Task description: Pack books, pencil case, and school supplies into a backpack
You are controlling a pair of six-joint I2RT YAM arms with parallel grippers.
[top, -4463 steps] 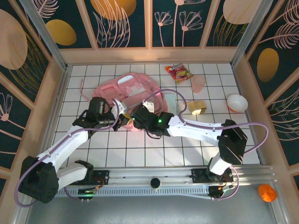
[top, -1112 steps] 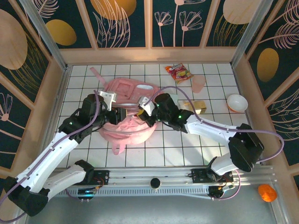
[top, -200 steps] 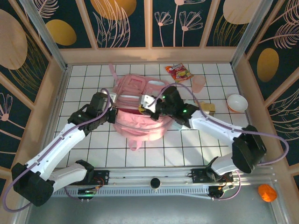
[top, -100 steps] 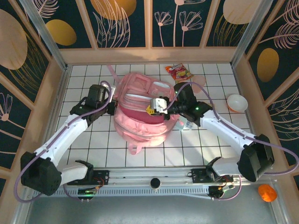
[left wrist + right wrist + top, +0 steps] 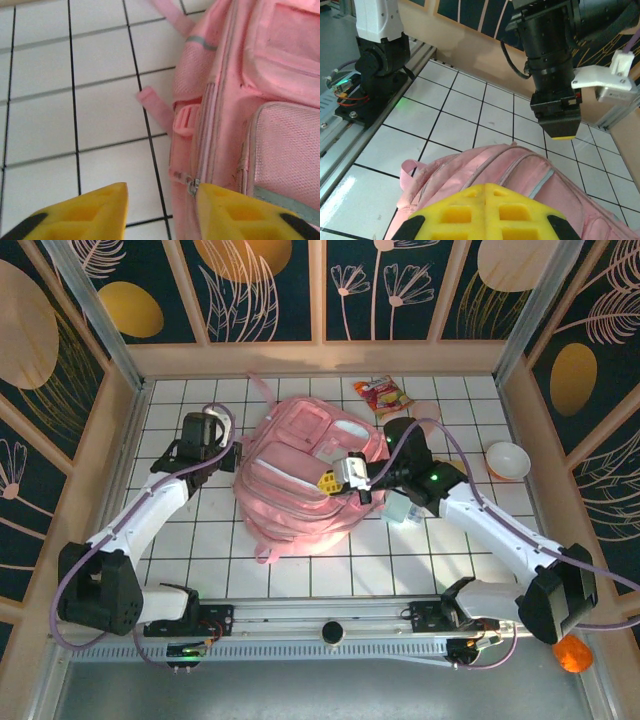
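Left tool (image 5: 159, 194) just beside backpack (image 5: 270, 95)

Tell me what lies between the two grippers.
The backpack. In the top view its pink body spans the stretch from the left gripper at its left edge to the right gripper over its right half.

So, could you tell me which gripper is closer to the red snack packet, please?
Right. The right gripper hangs over the right side of the backpack, a short way from the snack packet; the left gripper is at the bag's left edge, farther off.
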